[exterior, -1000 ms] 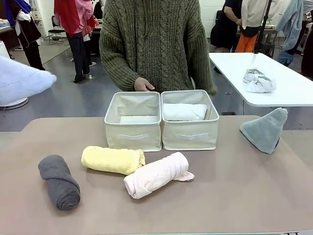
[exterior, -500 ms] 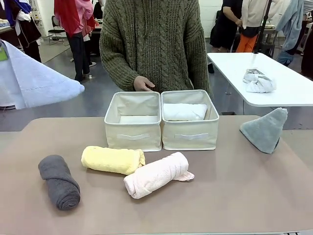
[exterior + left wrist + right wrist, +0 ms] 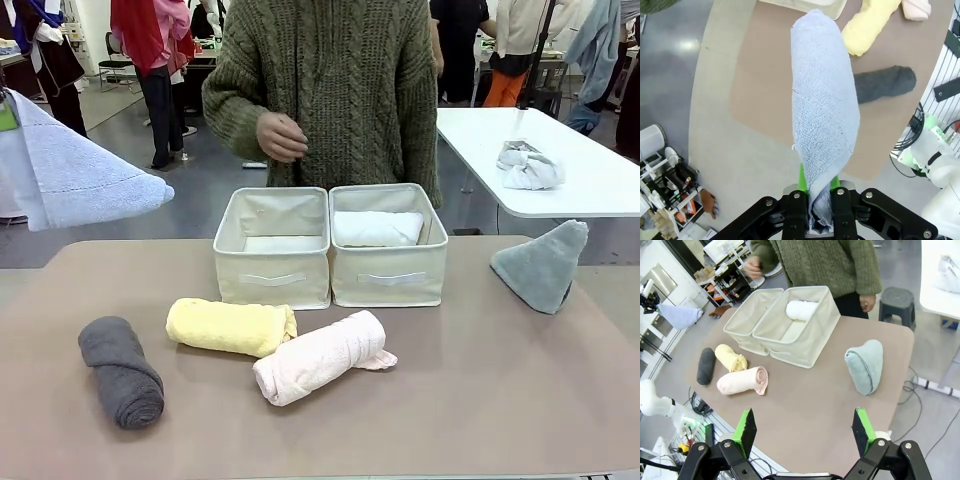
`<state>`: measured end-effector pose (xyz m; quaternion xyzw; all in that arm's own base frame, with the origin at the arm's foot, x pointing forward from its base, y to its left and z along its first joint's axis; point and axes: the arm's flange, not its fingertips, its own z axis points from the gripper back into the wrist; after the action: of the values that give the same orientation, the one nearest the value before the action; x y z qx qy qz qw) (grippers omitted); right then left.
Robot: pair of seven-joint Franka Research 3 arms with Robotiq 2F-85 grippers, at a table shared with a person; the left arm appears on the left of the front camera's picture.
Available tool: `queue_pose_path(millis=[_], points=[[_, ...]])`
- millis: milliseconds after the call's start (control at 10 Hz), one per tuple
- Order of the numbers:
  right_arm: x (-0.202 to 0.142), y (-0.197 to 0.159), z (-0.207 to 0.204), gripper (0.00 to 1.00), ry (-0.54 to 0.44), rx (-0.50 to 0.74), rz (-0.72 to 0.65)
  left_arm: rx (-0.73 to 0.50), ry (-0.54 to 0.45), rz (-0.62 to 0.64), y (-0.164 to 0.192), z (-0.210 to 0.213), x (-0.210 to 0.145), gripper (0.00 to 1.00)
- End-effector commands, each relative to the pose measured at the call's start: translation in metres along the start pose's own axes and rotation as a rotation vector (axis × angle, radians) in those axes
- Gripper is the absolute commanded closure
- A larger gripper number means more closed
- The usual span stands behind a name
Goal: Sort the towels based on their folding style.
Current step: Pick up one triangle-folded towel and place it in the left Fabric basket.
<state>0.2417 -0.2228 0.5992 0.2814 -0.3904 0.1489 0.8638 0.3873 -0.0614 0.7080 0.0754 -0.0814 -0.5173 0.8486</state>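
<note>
At ten o'clock in the front view, the left hand (image 3: 818, 199) is clamped tight on the light blue towel (image 3: 75, 170), held in the air. The right hand (image 3: 805, 432) gapes wide, holding nothing. On the bench (image 3: 480, 390), a white roll (image 3: 376, 228) lies in the right bin (image 3: 390, 275). The yellow roll (image 3: 230, 326), pink roll (image 3: 318, 357) and dark grey roll (image 3: 122, 370) lie toward the bins' seven o'clock. The grey-green cone (image 3: 545, 265) stands at their three o'clock.
</note>
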Motion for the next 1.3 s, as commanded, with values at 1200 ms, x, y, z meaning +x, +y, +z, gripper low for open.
queue_pose_path(millis=[1200], points=[[0.001,-0.001,-0.002,0.00,-0.016,0.007,0.010,0.149,0.181,0.197,-0.028,0.027,-0.178,0.84]])
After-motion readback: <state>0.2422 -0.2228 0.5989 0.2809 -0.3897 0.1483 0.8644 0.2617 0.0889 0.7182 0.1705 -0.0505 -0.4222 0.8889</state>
